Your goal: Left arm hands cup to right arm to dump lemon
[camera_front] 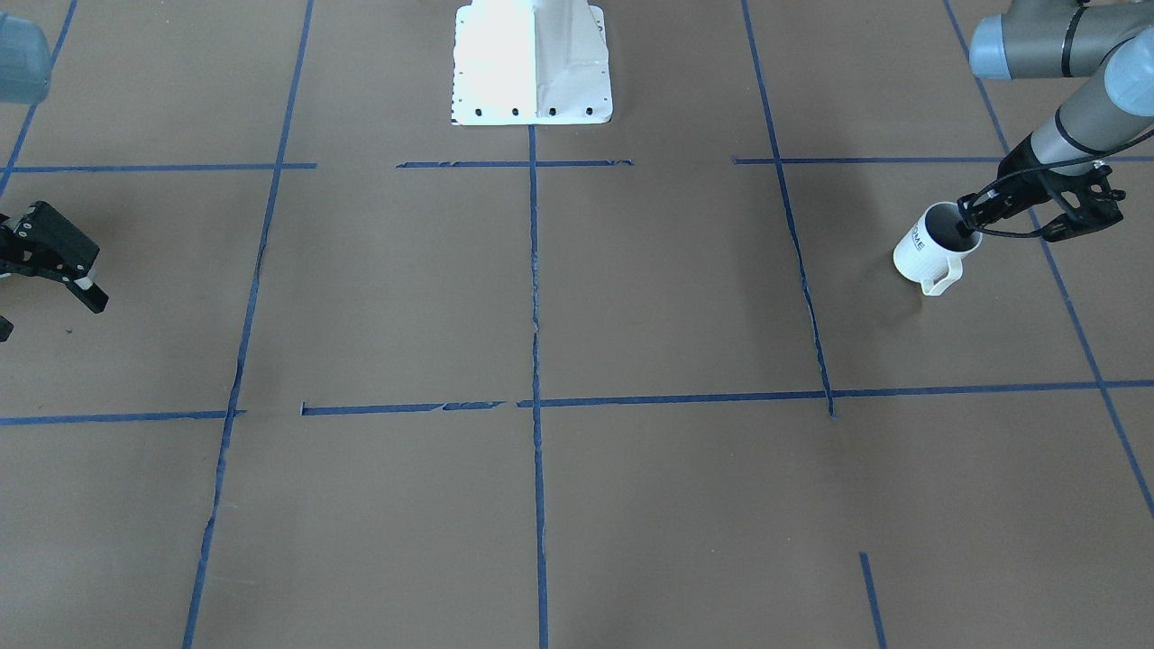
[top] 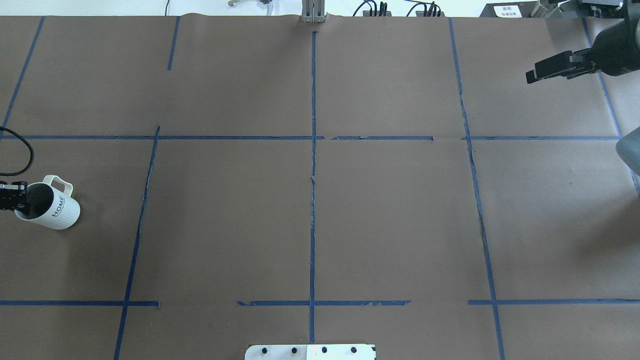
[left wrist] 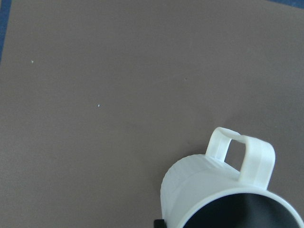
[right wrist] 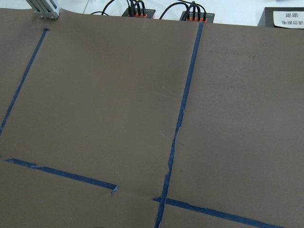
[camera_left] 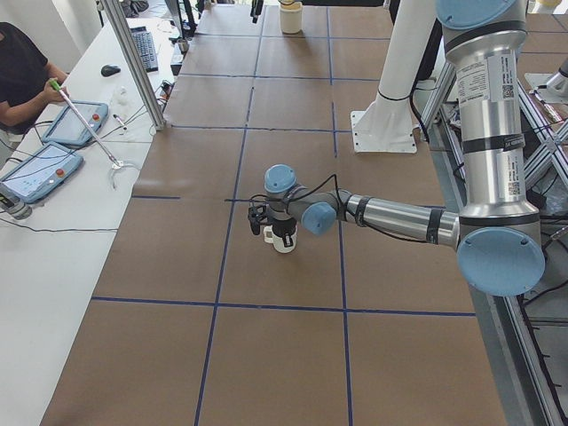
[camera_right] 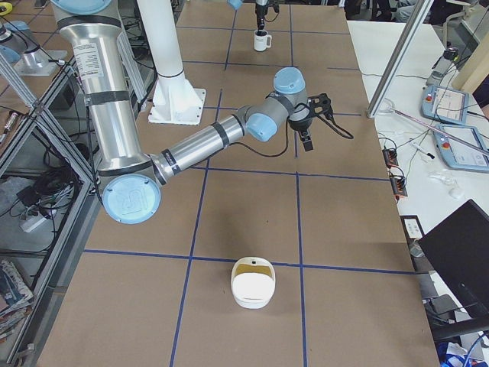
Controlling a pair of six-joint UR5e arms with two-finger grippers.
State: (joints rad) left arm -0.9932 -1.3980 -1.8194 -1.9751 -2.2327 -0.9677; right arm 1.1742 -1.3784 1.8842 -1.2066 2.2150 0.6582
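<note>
Left end effector (camera_front: 972, 223): clamped on the rim of the cup (camera_front: 924, 248), one finger inside the mouth and the other against the outer wall. Right end effector (camera_front: 54, 261): fingers spread, holding nothing, well apart from the cup at the opposite end of the counter (camera_front: 631, 297).

Step in hand, as judged: setting the cup down on the counter.
- A rim pinch is a thin hold, so travel should be slow and the mouth kept upward, or the contents may tip out early.
- The wall below the rim is free.
- The loop handle points away from the robot's base and should be kept out of the fingers' path.
- The left grip should be released only once the cup plainly stands on the counter.

Cup, description: white mug with a dark grey interior, faint horizontal ribbing on the wall, one squared loop handle and dark "HOME" lettering on the side. It sits at the robot's far left; whether its base touches the counter cannot be told.

Lemon: not visible in any view, as the cup's interior reads dark.
</note>
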